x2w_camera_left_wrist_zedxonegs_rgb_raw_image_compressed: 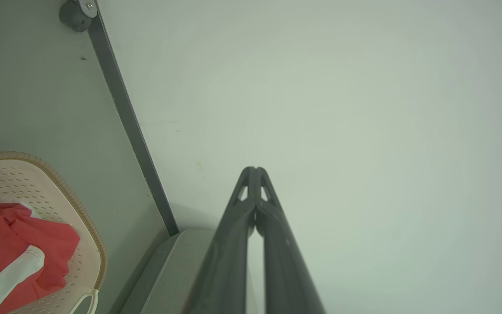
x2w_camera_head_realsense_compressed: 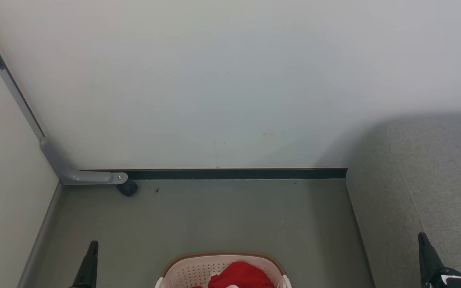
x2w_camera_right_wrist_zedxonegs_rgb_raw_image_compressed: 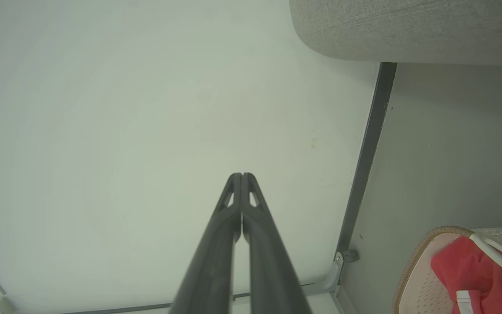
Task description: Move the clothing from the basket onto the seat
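The cream basket (x2w_camera_head_realsense_compressed: pixel 190 267) with a brown rim stands on the floor at the bottom middle of the head view, cut off by the frame edge. Red clothing (x2w_camera_head_realsense_compressed: pixel 240 275) with white trim lies heaped inside it. The same basket (x2w_camera_left_wrist_zedxonegs_rgb_raw_image_compressed: pixel 83 242) and clothing (x2w_camera_left_wrist_zedxonegs_rgb_raw_image_compressed: pixel 20 248) show at the lower left of the left wrist view, and the basket (x2w_camera_right_wrist_zedxonegs_rgb_raw_image_compressed: pixel 423 279) with clothing (x2w_camera_right_wrist_zedxonegs_rgb_raw_image_compressed: pixel 473 270) at the lower right of the right wrist view. The grey seat (x2w_camera_head_realsense_compressed: pixel 426 188) fills the right side. My left gripper (x2w_camera_head_realsense_compressed: pixel 92 246) and right gripper (x2w_camera_head_realsense_compressed: pixel 422 239) are shut, empty, flanking the basket.
A pale wall (x2w_camera_head_realsense_compressed: pixel 230 80) with a dark baseboard (x2w_camera_head_realsense_compressed: pixel 234 174) stands behind the grey floor (x2w_camera_head_realsense_compressed: pixel 214 216). A grey metal bracket (x2w_camera_head_realsense_compressed: pixel 82 175) with a black caster (x2w_camera_head_realsense_compressed: pixel 128 188) sits at the left corner. A second wall panel (x2w_camera_head_realsense_compressed: pixel 2 180) closes the left side.
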Robot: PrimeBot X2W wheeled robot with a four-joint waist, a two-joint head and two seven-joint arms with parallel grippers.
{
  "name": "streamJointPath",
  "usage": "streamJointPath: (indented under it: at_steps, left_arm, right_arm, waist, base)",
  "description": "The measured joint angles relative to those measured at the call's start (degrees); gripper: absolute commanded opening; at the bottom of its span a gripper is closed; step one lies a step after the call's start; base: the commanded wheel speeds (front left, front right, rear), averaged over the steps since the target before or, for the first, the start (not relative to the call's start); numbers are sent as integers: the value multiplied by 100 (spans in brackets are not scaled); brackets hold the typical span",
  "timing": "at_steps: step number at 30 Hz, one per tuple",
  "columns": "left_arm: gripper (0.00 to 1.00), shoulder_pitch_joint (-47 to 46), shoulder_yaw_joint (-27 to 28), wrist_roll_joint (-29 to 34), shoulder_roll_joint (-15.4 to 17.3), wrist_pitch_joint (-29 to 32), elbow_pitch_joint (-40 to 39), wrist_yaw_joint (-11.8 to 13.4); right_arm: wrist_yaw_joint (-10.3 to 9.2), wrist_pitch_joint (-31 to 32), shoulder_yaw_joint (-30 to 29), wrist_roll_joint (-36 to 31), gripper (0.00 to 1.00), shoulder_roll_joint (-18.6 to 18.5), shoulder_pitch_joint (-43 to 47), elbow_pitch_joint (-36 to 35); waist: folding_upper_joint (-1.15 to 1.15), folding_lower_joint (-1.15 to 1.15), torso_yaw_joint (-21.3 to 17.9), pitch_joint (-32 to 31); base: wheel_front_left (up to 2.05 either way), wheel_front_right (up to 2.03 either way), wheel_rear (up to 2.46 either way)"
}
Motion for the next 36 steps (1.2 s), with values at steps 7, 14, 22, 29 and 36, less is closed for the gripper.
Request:
streamJointPath:
  at_steps: [7, 14, 22, 29, 36]
  left_arm:
    - [0, 0, 0, 0, 0, 0, 0, 0]
    - [0, 0, 0, 1, 0, 0, 0, 0]
    - [0, 0, 0, 1, 0, 0, 0, 0]
    - [0, 0, 0, 1, 0, 0, 0, 0]
    - [0, 0, 0, 1, -1, 0, 0, 0]
  right_arm:
    - [0, 0, 0, 0, 0, 0, 0, 0]
    - [0, 0, 0, 0, 0, 0, 0, -1]
    - [0, 0, 0, 0, 0, 0, 0, -1]
    - [0, 0, 0, 0, 0, 0, 0, -1]
    - [0, 0, 0, 0, 0, 0, 1, -1]
  waist:
    - [0, 0, 0, 0]
    - [0, 0, 0, 0]
    - [0, 0, 0, 0]
    - [0, 0, 0, 0]
    - [0, 0, 0, 0]
  base:
    - [0, 0, 0]
    - [0, 0, 0]
    - [0, 0, 0]
    - [0, 0, 0]
    - [0, 0, 0]
